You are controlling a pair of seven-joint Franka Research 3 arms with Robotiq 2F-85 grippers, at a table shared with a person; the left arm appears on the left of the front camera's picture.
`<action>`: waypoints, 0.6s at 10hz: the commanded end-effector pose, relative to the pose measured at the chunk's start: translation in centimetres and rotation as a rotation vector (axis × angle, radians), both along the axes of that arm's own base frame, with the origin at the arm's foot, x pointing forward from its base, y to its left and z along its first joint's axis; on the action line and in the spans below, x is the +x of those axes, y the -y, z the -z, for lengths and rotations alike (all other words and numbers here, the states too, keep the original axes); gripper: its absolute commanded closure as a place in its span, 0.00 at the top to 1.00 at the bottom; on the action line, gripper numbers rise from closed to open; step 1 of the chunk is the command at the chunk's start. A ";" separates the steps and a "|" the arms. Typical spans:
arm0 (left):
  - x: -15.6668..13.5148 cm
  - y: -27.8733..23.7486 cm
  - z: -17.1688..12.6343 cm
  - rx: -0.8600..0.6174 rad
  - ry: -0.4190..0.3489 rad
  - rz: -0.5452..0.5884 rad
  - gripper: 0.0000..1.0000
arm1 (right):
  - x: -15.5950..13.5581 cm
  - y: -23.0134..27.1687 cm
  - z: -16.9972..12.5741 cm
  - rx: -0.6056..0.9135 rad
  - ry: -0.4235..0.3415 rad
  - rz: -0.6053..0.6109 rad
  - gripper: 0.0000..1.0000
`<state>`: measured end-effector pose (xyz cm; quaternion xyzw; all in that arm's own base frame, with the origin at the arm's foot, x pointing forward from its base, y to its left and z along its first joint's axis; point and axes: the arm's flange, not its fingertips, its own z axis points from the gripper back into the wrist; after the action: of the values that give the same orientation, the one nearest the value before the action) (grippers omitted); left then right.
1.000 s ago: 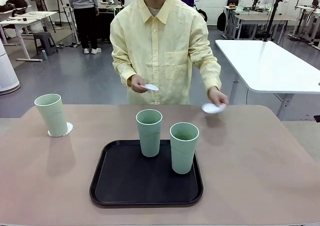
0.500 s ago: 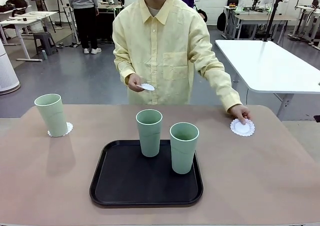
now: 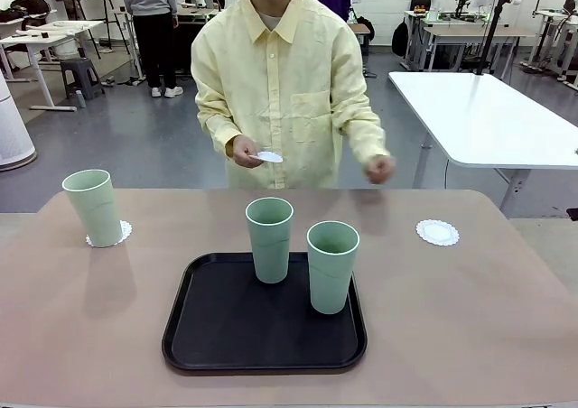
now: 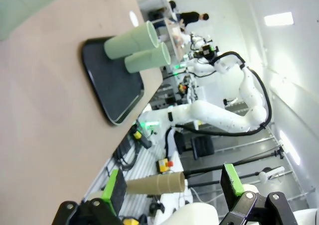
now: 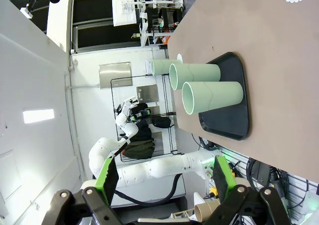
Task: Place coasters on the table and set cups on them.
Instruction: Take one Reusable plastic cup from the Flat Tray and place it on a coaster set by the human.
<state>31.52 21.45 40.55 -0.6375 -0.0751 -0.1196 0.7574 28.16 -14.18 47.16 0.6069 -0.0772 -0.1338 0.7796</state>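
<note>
Surface: table [image 3: 470,327], matte tan-pink top, rounded corners. Black tray [image 3: 212,331] at near centre carries two cups. The centre cup [image 3: 270,239] stands towards the tray's far edge, and the right cup [image 3: 332,265] is just beside it and nearer. Left cup [image 3: 93,207] stands upright at far left on the left coaster [image 3: 124,231], whose lacy edge shows at the cup's base. Bare coaster [image 3: 438,232] lies flat at far right, well apart from the tray

Room: grey floor; white table [image 3: 479,119] beyond on the right; more desks and a standing figure [image 3: 149,20] at far left

Person: stands at the far edge in a pale yellow shirt. Person's right hand [image 3: 244,150] is at waist height, pinching a third coaster [image 3: 270,157]. Person's left hand [image 3: 379,168] is loosely curled in the air above the far edge, clear of the table

Left gripper [image 4: 172,182]: held clear of the table, jaws wide apart, unloaded

Right gripper [image 5: 165,176]: held clear of the table, jaws wide apart, unloaded
</note>
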 end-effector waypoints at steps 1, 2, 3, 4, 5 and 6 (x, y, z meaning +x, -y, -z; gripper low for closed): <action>-0.1 -0.1 -0.1 -0.004 -0.001 -0.005 1.00 | 0.0 0.0 -0.1 0.007 0.008 0.000 1.00; -0.1 -0.1 -0.1 -0.004 -0.001 -0.005 1.00 | 0.0 0.0 0.0 0.000 0.000 0.000 1.00; -0.1 -0.1 -0.1 -0.004 -0.001 -0.005 1.00 | 0.8 -1.1 -1.3 -0.153 0.015 -0.115 1.00; -0.1 -0.1 -0.1 -0.004 -0.001 -0.005 1.00 | 1.7 -2.7 -2.8 -0.343 0.080 -0.221 1.00; -0.1 -0.1 -0.1 -0.004 -0.001 -0.005 1.00 | 2.5 -4.8 -4.3 -0.527 0.095 -0.363 1.00; -0.1 -0.1 -0.1 -0.004 -0.001 -0.005 1.00 | 3.8 -6.7 -5.7 -0.645 0.156 -0.441 1.00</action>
<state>31.54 21.42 40.53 -0.6377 -0.0745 -0.1197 0.7573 30.62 -8.50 51.98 0.4362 -0.0272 0.0204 0.8992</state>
